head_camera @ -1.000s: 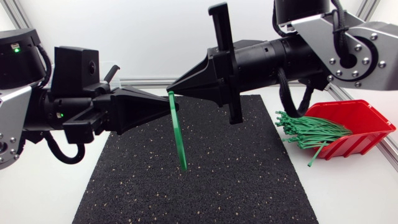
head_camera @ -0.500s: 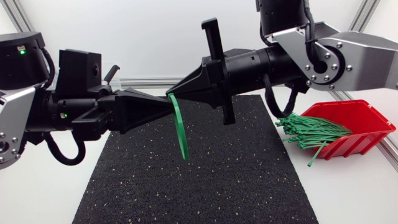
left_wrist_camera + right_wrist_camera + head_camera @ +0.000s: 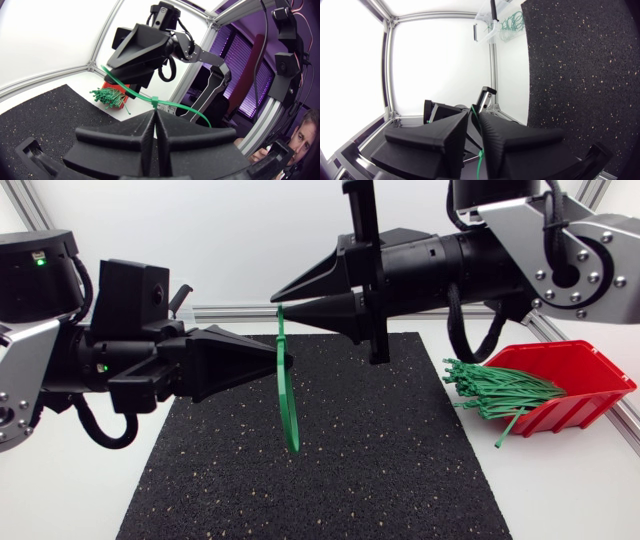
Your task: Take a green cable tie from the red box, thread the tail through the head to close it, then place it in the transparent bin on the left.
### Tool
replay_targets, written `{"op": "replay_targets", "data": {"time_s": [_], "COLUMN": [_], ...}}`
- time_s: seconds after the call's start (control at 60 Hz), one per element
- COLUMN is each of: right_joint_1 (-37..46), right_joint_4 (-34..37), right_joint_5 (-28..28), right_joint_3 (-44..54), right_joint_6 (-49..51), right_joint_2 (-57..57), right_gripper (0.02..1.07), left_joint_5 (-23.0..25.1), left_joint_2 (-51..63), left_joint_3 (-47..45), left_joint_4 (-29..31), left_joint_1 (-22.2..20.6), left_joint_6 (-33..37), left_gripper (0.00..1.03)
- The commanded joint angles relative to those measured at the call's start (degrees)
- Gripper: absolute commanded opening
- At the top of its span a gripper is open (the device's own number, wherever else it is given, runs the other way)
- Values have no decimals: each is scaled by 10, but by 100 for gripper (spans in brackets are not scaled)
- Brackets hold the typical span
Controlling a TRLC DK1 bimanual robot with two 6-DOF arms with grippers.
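Aloft, left pincer (image 3: 274,360) clamps green cable tie (image 3: 288,405), right pincer (image 3: 286,301) gapes around it over mat (image 3: 380,460)

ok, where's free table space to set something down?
Free: the near half of the mat, under the hanging cable tie; the white table before the red box. Crowded: over the mat's far half, where left gripper and right gripper meet; loose ties spill from the box.

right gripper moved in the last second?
Yes. The right gripper has shifted slightly, its tips still at about the same height, and it has opened around the green cable tie.
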State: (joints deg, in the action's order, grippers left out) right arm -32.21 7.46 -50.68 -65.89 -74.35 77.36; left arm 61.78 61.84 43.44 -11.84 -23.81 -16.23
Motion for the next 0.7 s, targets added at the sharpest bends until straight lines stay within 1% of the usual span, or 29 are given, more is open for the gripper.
{"op": "replay_targets", "data": {"time_s": [0.0,0.033,0.067,0.217,0.267,0.317,0.35,0.383,0.483,0.567,0.633,0.683], "right_joint_1": [-3,-2,0,14,17,20,22,23,26,28,24,19], "right_joint_4": [5,15,26,37,40,55,69,83,108,134,150,172], "right_joint_5": [8,14,19,49,73,80,84,102,149,182,241,271], "right_joint_3": [10,8,8,9,8,5,1,-3,-7,-13,-14,-20], "right_joint_6": [24,43,58,89,101,112,126,143,191,223,258,281], "right_joint_2": [-5,-1,1,1,0,0,1,3,11,20,21,21], "right_gripper": [76,85,89,89,90,95,95,96,102,102,102,102], "left_joint_5": [-17,-24,-25,-64,-79,-90,-101,-108,-132,-155,-178,-197], "left_joint_2": [9,10,10,10,10,10,10,10,13,12,8,5], "left_joint_3": [18,21,22,39,46,52,55,59,73,84,92,96], "left_joint_4": [9,14,17,67,84,96,103,113,145,173,196,212], "left_joint_1": [-4,-4,-4,-8,-11,-13,-16,-17,-19,-26,-31,-37], "left_joint_6": [9,9,9,32,41,45,51,56,74,91,104,115], "left_gripper": [3,3,3,3,3,3,3,3,3,3,3,3]}}
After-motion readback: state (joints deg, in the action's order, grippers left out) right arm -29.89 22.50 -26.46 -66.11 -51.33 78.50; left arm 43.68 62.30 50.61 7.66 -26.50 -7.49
